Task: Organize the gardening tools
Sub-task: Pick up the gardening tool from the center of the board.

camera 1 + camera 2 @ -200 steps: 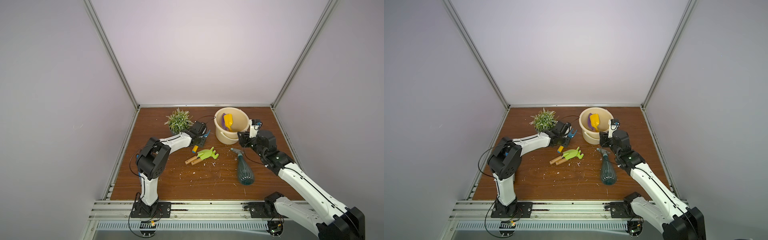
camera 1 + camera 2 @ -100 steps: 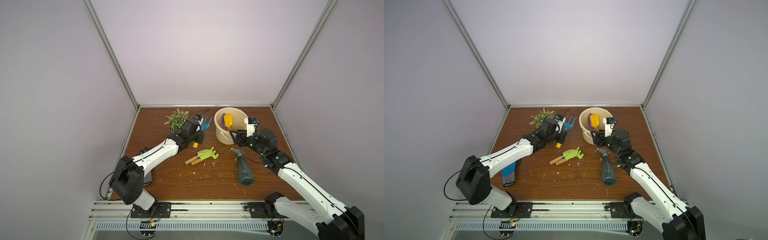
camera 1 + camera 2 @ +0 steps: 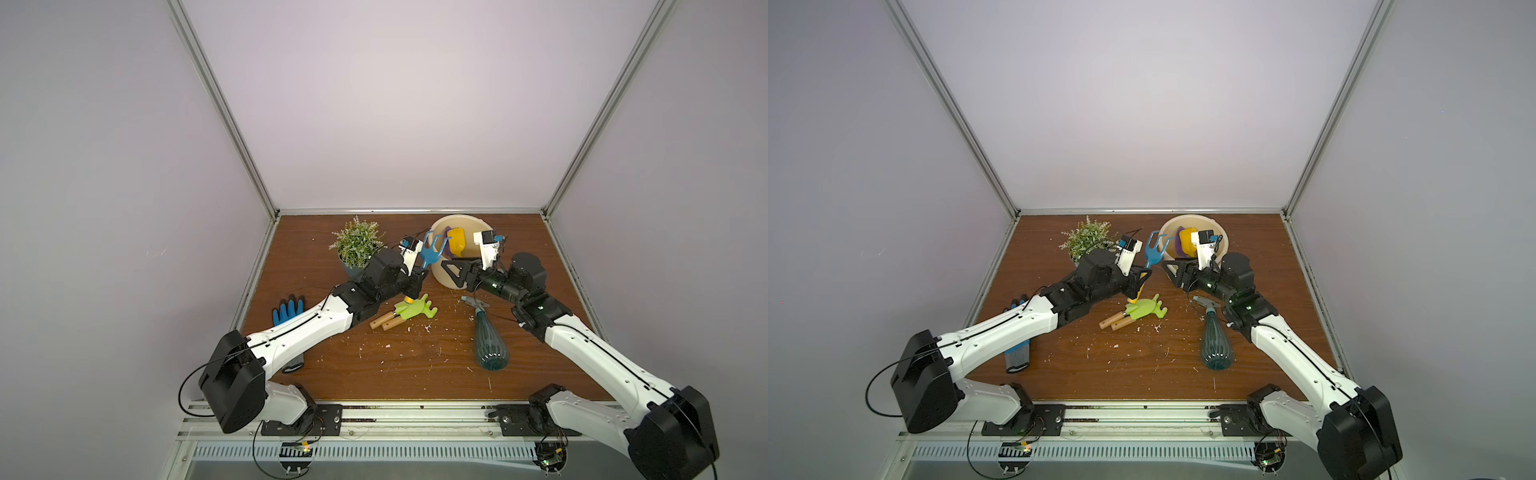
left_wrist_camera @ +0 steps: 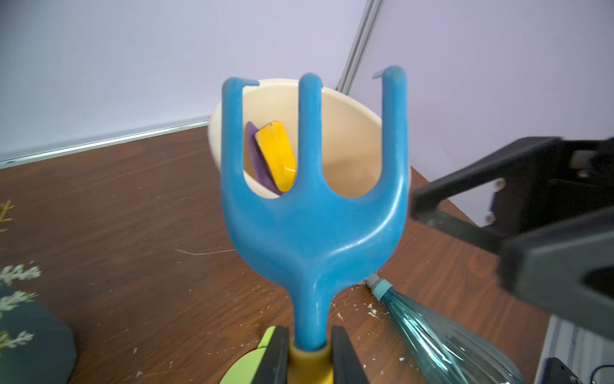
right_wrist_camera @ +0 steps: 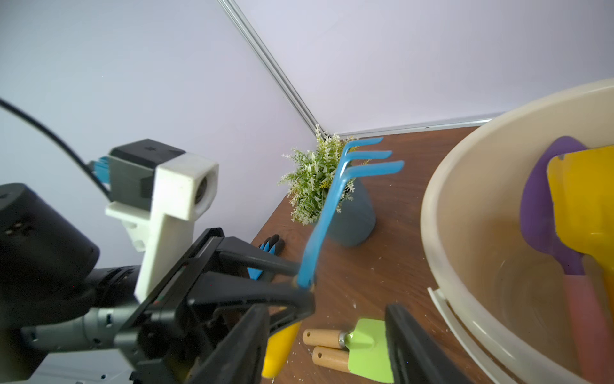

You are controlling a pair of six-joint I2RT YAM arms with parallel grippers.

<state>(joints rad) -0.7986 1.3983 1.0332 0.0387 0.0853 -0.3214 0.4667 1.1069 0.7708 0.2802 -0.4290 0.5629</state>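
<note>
Blue smooth-plastic three-pronged fork, yellow-handled, sits clamped in the left gripper at nine o'clock of the round cream bowl (right gripper gapes empty)

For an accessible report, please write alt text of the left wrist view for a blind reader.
A blue three-pronged fork, gripped by the left claw, fills the view. Behind it a cream bucket on the brown table holds a yellow trowel and a purple tool; a teal spray bottle lies nearby.
</note>
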